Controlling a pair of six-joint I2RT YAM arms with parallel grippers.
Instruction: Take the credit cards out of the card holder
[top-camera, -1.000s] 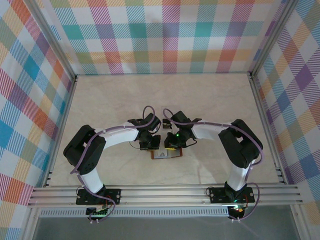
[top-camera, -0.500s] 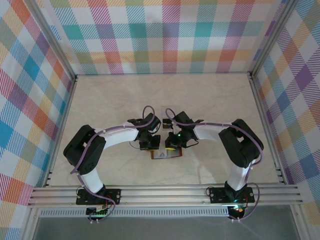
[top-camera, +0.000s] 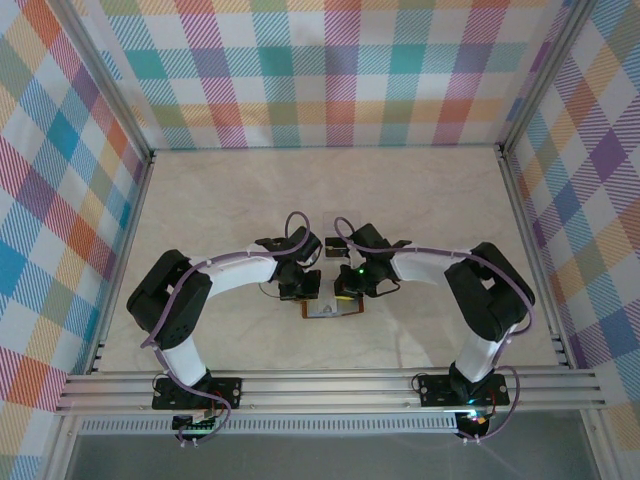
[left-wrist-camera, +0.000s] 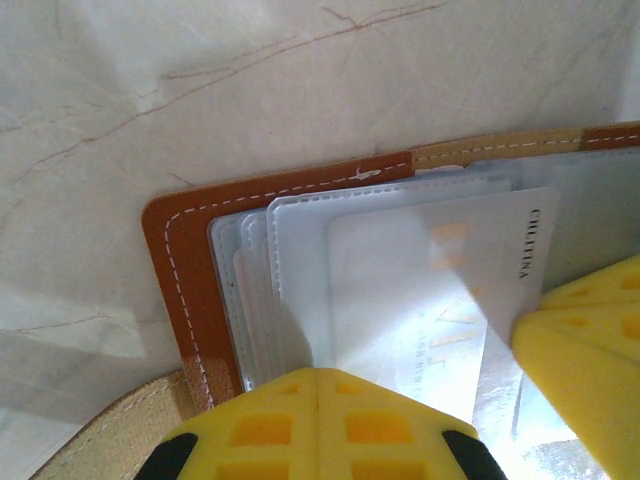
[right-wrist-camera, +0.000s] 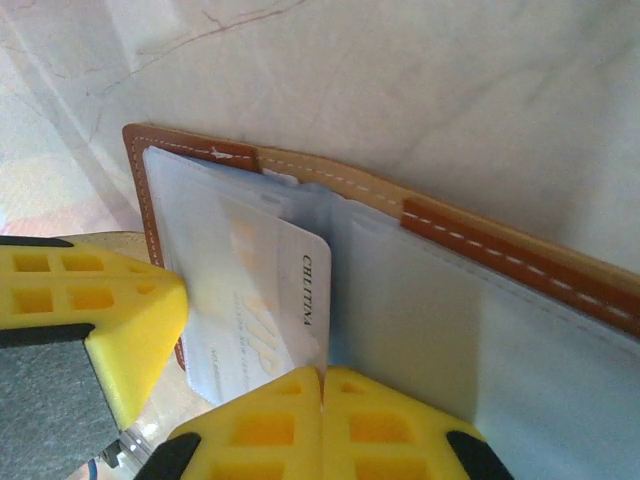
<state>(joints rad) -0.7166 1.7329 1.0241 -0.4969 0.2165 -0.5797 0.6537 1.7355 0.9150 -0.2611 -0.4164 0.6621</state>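
Observation:
The card holder (top-camera: 333, 310) lies open on the table between both arms, reddish-brown leather (left-wrist-camera: 185, 260) with grey-blue inner pockets (right-wrist-camera: 450, 320). A pale silvery-white credit card (left-wrist-camera: 430, 290) marked "CHLITINA" sticks partly out of a left-hand pocket. My left gripper (left-wrist-camera: 318, 378) is shut, its yellow tips resting on that pocket stack at the card's near edge. My right gripper (right-wrist-camera: 322, 375) is shut on the credit card (right-wrist-camera: 270, 290), whose corner runs into the seam between its pads. From above, the left gripper (top-camera: 300, 293) and right gripper (top-camera: 345, 295) hide most of the holder.
The pale marble-patterned table (top-camera: 330, 190) stretches behind the arms. Plaid walls and aluminium rails (top-camera: 140, 200) border it on the left, right and back. A rail (top-camera: 330, 385) runs along the near edge by the arm bases.
The right gripper's fingers have closed the last bit onto the card's edge, and the right arm has shifted slightly to the right. The left arm has stayed still.

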